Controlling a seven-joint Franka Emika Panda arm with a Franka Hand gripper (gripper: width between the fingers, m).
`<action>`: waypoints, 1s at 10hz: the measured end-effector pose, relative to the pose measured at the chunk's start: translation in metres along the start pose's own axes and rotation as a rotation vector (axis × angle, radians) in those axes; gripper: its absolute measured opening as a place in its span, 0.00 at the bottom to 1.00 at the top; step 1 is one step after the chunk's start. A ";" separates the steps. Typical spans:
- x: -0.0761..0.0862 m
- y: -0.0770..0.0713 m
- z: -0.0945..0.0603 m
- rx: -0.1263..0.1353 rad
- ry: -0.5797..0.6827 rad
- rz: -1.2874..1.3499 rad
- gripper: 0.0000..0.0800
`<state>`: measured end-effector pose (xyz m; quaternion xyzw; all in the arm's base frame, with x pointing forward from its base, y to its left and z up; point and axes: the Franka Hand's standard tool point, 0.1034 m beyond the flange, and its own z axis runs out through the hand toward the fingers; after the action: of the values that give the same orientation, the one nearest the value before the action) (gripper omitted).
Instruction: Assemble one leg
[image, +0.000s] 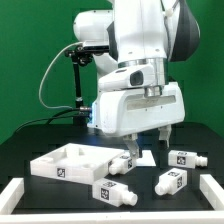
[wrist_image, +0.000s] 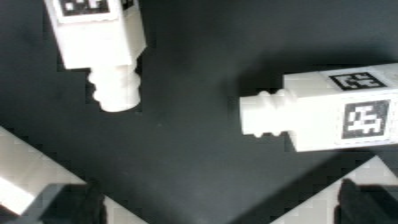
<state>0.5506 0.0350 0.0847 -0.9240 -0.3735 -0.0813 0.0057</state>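
A matte black table (image: 40, 140) stands before a green backdrop (image: 25, 50). On it, a small white block-like leg (image: 125, 160) with black-and-white square tags lies on its side, its long axis slanted across the table. It lies just beside a corner of the large white square rimmed tabletop piece (image: 60, 165). Three matching legs (image: 185, 157) (image: 170, 181) (image: 113, 192) also lie flat, apart from one another, toward the exterior view's right and front.

In the wrist view, a tagged leg (wrist_image: 98, 45) and a second leg (wrist_image: 329, 105) lie with their long axes roughly at right angles. Each narrower ribbed stub end points toward the bare black patch between them. Which of the four these are cannot be told.

The white arm's two-finger gripper (image: 150, 140) (wrist_image: 205, 205) hangs above that open patch with its jaws spread wide and nothing between them. Its dark fingertips (wrist_image: 54, 205) touch neither leg.

White bars (image: 15, 195) (image: 213, 187) edge the table at the exterior view's left and right.
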 end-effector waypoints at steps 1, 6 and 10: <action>0.000 0.000 0.000 0.000 0.000 0.000 0.81; -0.001 0.000 0.001 0.001 -0.002 -0.001 0.81; -0.001 0.000 0.001 0.002 -0.003 0.000 0.81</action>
<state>0.5497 0.0347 0.0835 -0.9241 -0.3738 -0.0798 0.0060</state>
